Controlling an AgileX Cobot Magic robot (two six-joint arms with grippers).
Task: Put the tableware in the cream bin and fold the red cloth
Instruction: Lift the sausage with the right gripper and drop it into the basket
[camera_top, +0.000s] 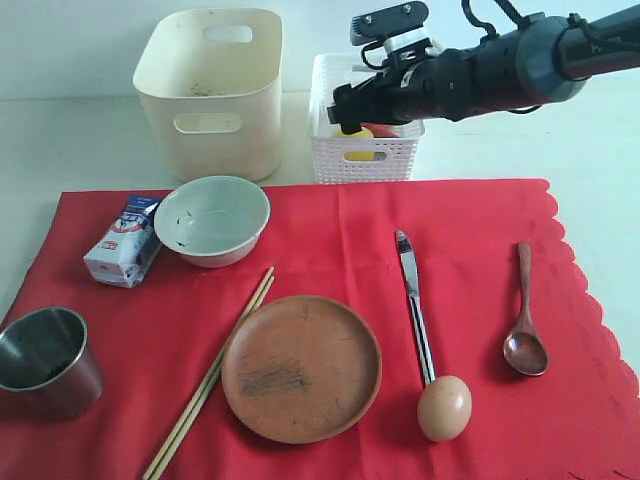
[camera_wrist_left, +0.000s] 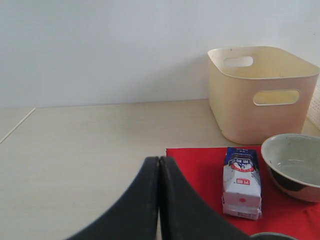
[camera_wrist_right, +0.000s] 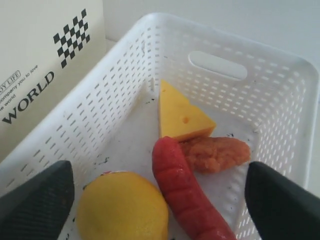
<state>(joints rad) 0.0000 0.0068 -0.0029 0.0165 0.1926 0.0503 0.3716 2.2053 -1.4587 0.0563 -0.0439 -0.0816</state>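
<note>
The red cloth (camera_top: 470, 220) lies spread flat with the tableware on it: pale bowl (camera_top: 213, 220), steel cup (camera_top: 45, 360), wooden plate (camera_top: 300, 368), chopsticks (camera_top: 210, 375), knife (camera_top: 413, 305) and dark spoon (camera_top: 525, 320). Behind the bowl stands the cream bin (camera_top: 210, 95), nothing visible inside. My right gripper (camera_top: 345, 108) hovers over the white lattice basket (camera_top: 365, 150), its jaws wide open (camera_wrist_right: 162, 192) and holding nothing. My left gripper (camera_wrist_left: 159, 165) is shut and empty, off the cloth's left corner (camera_wrist_left: 200, 165); the exterior view does not show it.
An egg (camera_top: 444, 407) sits at the knife's handle end and a milk carton (camera_top: 125, 240) lies left of the bowl. In the basket (camera_wrist_right: 120, 65) are a lemon (camera_wrist_right: 122, 207), a red sausage (camera_wrist_right: 182, 190), a cheese wedge (camera_wrist_right: 180, 115) and a fried piece (camera_wrist_right: 215, 154).
</note>
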